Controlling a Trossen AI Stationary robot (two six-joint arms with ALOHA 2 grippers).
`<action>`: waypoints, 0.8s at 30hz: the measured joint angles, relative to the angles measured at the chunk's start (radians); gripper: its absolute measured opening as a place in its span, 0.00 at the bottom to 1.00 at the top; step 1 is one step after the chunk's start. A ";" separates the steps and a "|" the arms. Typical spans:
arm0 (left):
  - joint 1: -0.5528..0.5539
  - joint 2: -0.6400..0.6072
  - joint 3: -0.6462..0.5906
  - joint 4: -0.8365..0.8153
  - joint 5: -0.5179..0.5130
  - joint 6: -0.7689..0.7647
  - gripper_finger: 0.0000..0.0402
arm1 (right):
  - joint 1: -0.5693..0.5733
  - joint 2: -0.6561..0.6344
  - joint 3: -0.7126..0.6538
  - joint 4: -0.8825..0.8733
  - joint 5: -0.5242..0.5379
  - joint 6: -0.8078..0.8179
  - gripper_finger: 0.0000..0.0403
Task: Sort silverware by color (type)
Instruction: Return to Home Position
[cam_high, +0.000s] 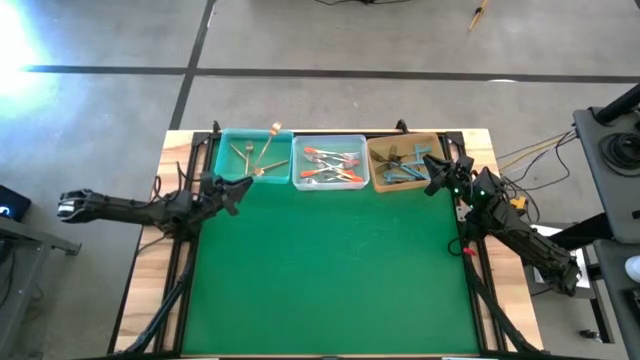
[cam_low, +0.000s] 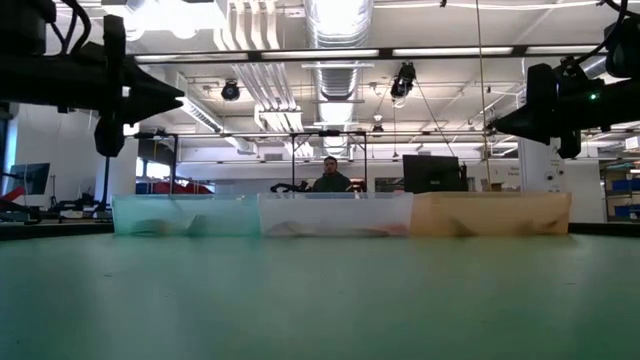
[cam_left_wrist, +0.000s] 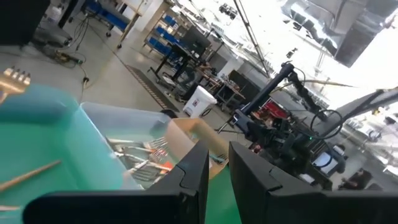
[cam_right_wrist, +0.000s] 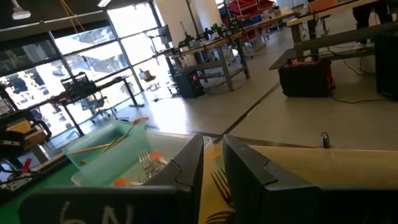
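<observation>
Three bins stand in a row at the table's far edge. The teal bin (cam_high: 222, 160) holds gold forks (cam_high: 252, 155); one gold fork (cam_high: 272, 136) leans on its far rim with the head sticking out. Orange-handled forks (cam_high: 330, 165) lie in the clear bin (cam_high: 329, 140). Blue-handled forks (cam_high: 402, 170) are in the tan bin (cam_high: 403, 142). My left gripper (cam_high: 243, 187) (cam_left_wrist: 219, 155) hovers just near of the teal bin, empty, with a narrow gap between its fingers. My right gripper (cam_high: 430, 175) (cam_right_wrist: 212, 149) hovers over the tan bin's near right corner, also empty and narrowly open.
The green mat (cam_high: 330, 270) stretches bare from the bins to the near edge. Both arms are raised above the table in the low view. Cables lie off the table's right side (cam_high: 530, 150). A person (cam_low: 330, 178) sits far behind the bins.
</observation>
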 joint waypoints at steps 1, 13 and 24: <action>0.000 -0.016 -0.005 -0.008 0.000 0.020 0.12 | 0.000 0.000 0.000 0.000 0.001 0.000 0.13; -0.001 -0.267 -0.005 -0.296 0.038 0.113 0.12 | 0.000 0.000 0.000 0.000 0.000 0.000 0.13; -0.001 -0.319 0.017 -0.306 0.038 0.110 0.11 | 0.000 0.000 0.000 0.000 0.001 0.000 0.13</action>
